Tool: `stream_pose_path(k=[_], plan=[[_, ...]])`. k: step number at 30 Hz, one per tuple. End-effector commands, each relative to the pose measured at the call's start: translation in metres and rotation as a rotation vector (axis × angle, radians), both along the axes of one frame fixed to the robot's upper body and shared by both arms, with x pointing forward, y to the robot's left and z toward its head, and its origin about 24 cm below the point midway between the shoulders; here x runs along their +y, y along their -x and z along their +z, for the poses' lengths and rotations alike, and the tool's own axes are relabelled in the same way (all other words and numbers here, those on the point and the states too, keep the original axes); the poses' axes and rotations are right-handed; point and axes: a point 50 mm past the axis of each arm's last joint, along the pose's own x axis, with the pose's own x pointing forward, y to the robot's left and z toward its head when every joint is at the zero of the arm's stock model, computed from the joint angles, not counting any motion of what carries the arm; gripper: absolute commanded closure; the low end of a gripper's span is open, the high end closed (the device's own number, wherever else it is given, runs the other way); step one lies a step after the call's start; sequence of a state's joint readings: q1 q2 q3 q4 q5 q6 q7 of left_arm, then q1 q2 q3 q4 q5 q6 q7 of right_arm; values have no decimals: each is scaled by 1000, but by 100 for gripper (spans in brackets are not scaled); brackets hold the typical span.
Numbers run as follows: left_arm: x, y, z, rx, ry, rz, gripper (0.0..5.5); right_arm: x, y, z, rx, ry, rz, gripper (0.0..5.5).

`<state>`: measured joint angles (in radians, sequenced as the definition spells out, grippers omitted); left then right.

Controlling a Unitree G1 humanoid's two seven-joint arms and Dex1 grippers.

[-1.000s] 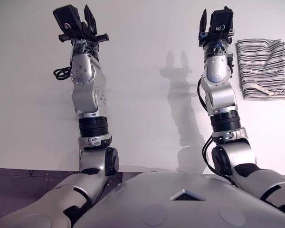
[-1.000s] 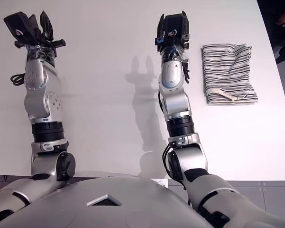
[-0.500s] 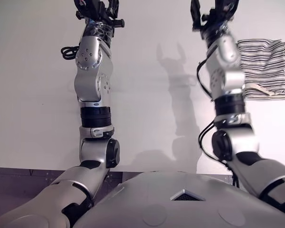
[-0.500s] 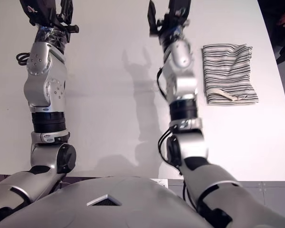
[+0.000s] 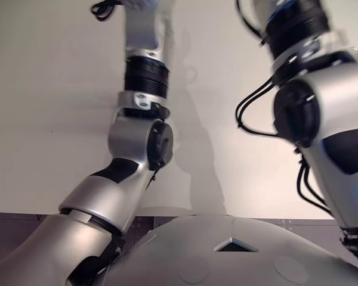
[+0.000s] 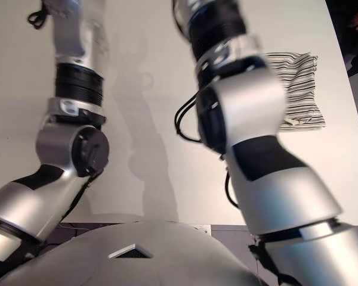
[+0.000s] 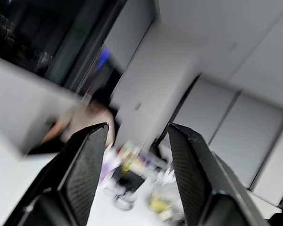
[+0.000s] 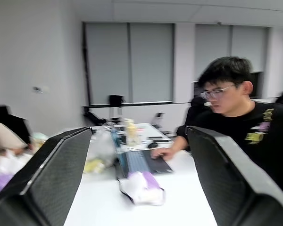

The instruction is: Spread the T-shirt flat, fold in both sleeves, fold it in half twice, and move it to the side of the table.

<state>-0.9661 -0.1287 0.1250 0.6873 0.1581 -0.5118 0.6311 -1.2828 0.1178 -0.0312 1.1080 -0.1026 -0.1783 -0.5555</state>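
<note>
Folded T-shirt (image 6: 297, 89) lies at 2 o'clock on the table (image 5: 48, 119), seemingly set aside already, so left gripper (image 7: 139, 128) and right gripper (image 8: 139, 133) point away, fingers apart, empty.

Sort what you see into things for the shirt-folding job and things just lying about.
For the job:
folded black-and-white striped T-shirt
white table it lies on
left gripper, open and empty
right gripper, open and empty

Lying about:
dark open laptop
crumpled white-and-purple bundle
</note>
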Motion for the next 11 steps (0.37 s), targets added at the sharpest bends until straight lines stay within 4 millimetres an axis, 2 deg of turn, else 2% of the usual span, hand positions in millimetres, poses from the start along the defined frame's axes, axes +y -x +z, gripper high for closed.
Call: stream_pose_path(k=[1,3,5,6,8,10,11], plan=[[-11,21,-39,41,-47,-29,317,-3,10,-43,129,22,-68,183],[5,29,-38,53,107,-37,317,18,18,-27,109,166,-77,183],[14,36,-21,8,145,-72,317,31,27,-4,71,207,-88,183],[8,34,-10,0,140,-132,317,24,29,6,55,201,-132,183],[-23,23,4,27,127,-334,317,-13,25,15,87,202,-305,183],[-24,22,11,5,127,-372,317,-13,27,24,56,210,-303,183],[-16,22,13,-15,132,-356,317,-5,27,27,49,220,-275,183]])
